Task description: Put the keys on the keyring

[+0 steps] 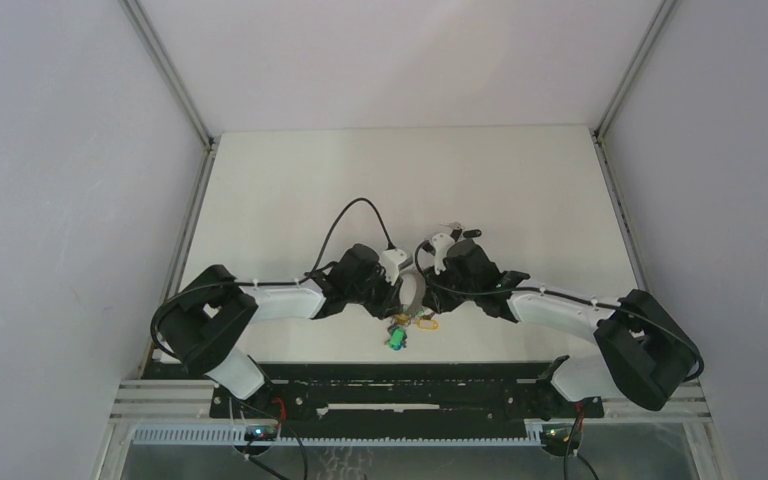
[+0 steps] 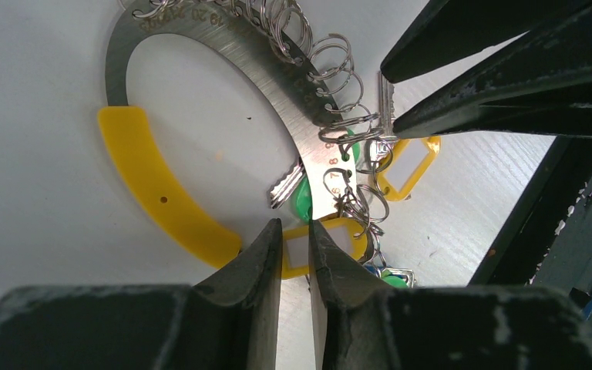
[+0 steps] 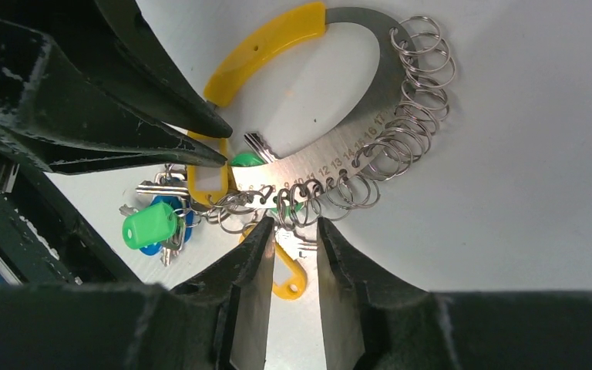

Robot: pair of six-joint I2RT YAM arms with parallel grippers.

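The keyring is a flat numbered metal arc closed by a yellow plastic segment, and it carries several small split rings. It lies flat on the table and also shows in the right wrist view. Keys with green and blue heads and yellow tags hang bunched at its low-numbered end. My left gripper has its jaws a narrow gap apart over a yellow tag. My right gripper is open over a silver key blade and a second yellow tag.
The two grippers face each other across the keyring, tips close together. The black front rail runs just beside the key bunch. White table stretches behind, with grey walls at the sides.
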